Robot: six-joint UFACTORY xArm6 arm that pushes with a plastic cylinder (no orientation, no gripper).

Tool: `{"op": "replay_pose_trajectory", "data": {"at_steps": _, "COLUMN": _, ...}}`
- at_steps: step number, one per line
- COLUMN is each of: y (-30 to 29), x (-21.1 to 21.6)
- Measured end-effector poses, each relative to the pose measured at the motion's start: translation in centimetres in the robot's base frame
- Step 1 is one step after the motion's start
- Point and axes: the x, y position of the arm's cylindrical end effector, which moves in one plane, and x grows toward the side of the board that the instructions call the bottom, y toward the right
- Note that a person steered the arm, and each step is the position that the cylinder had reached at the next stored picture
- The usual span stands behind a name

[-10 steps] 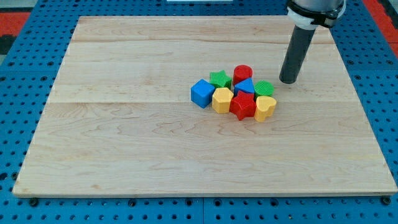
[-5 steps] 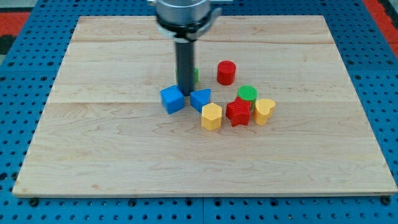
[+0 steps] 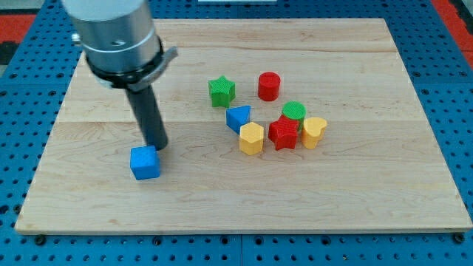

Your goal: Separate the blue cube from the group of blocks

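Note:
The blue cube (image 3: 145, 162) lies alone on the wooden board (image 3: 355, 192), left of centre and well apart from the other blocks. My tip (image 3: 157, 145) is just above and right of the cube, touching or nearly touching its upper right corner. The group sits at the view's centre right: a green star (image 3: 221, 91), a red cylinder (image 3: 269, 86), a blue triangular block (image 3: 237, 117), a yellow hexagonal block (image 3: 251, 138), a red star (image 3: 282, 134), a green cylinder (image 3: 293, 111) and a yellow heart-shaped block (image 3: 314, 131).
The board lies on a blue pegboard table (image 3: 22, 111). The arm's grey body (image 3: 114, 33) hangs over the board's upper left part.
My tip swept from the group's right side through it to the lower left, pushing the blue cube out and away. The green star, red cylinder and blue triangular block were knocked apart.

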Motion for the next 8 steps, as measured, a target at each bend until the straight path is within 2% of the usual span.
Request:
{"op": "replay_pose_trajectory", "data": {"at_steps": 1, "y": 2.1, "x": 0.7}}
{"op": "replay_pose_trajectory", "data": {"at_steps": 2, "y": -1.2, "x": 1.5}}
{"op": "replay_pose_trajectory", "data": {"at_steps": 3, "y": -8.0, "x": 2.2}}
{"op": "replay_pose_trajectory", "data": {"at_steps": 4, "y": -11.3, "x": 2.5}}
{"op": "replay_pose_trajectory", "data": {"at_steps": 6, "y": -4.7, "x": 2.2}}
{"op": "replay_pose_trajectory", "data": {"at_steps": 7, "y": -2.4, "x": 4.7}}
{"op": "replay_pose_trajectory", "data": {"at_steps": 8, "y": -4.4, "x": 5.9}}
